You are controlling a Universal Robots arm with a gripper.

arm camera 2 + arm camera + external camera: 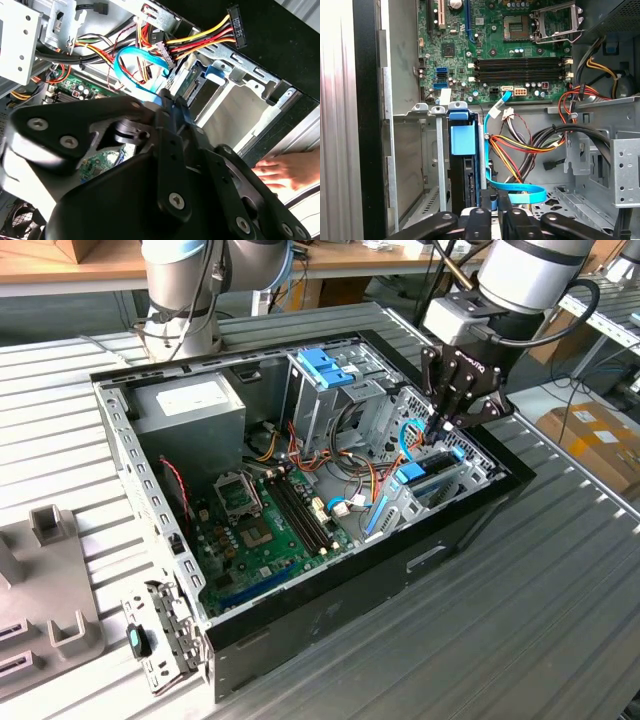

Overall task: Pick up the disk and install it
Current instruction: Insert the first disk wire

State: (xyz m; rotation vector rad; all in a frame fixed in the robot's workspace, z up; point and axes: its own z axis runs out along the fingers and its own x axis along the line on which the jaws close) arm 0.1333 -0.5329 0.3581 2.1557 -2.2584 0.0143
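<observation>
- The gripper point(440, 430) hangs inside the open computer case point(330, 620), at the exterior view's right end, over the drive bay.
- Its fingers look nearly together around the blue flat cable point(512, 190); I cannot tell for sure.
- The disk point(464, 150) sits upright in its bay slot, beside the green motherboard point(490, 50).
- A person's hand point(287, 170) is outside the case.

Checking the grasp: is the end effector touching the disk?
Cannot tell: in the first wrist view the end effector sits right by the disk, their meeting point hidden.
</observation>
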